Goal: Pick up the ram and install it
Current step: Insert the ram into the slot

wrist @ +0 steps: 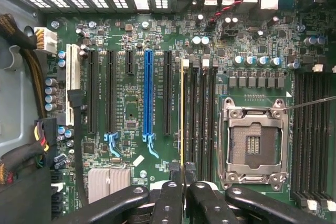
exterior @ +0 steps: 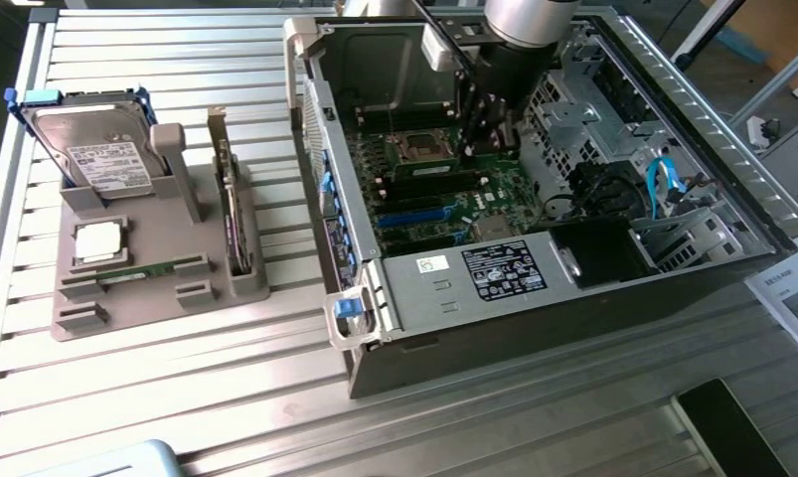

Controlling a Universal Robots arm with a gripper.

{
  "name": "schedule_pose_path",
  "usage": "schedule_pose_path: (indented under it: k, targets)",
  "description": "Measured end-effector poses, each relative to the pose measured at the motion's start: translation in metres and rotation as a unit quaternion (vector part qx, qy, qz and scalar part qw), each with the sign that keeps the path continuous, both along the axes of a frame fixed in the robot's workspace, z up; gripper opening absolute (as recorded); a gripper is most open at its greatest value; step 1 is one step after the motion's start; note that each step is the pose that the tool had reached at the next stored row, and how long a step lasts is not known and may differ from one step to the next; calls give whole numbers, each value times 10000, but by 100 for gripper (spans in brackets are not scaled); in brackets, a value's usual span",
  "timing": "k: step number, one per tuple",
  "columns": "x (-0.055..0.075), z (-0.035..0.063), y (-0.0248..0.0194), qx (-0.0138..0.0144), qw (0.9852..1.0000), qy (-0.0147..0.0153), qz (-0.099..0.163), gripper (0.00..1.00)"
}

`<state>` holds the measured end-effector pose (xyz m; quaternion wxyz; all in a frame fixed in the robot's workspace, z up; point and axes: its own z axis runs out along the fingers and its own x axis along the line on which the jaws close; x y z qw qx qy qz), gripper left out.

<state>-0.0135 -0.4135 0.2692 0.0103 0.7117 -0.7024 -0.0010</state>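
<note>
In the wrist view the ram shows edge-on as a thin yellow-green line running over the motherboard. My gripper is shut on its near end, with a black finger on each side. The stick lies along the outermost of the black memory slots beside the open CPU socket; whether it sits in the slot I cannot tell. In the exterior view my gripper reaches down into the open computer case, over the green board.
A long blue slot and black expansion slots lie beside the ram. Cable bundles crowd one side of the board. On the exterior view's left a grey fixture holds a hard drive, an upright card and another green stick.
</note>
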Motion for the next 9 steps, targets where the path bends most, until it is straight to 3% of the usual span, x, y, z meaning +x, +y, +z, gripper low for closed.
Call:
schedule_pose_path:
  k: [9]
  targets:
    - [0,-54,4,-12,10000,0,0,12]
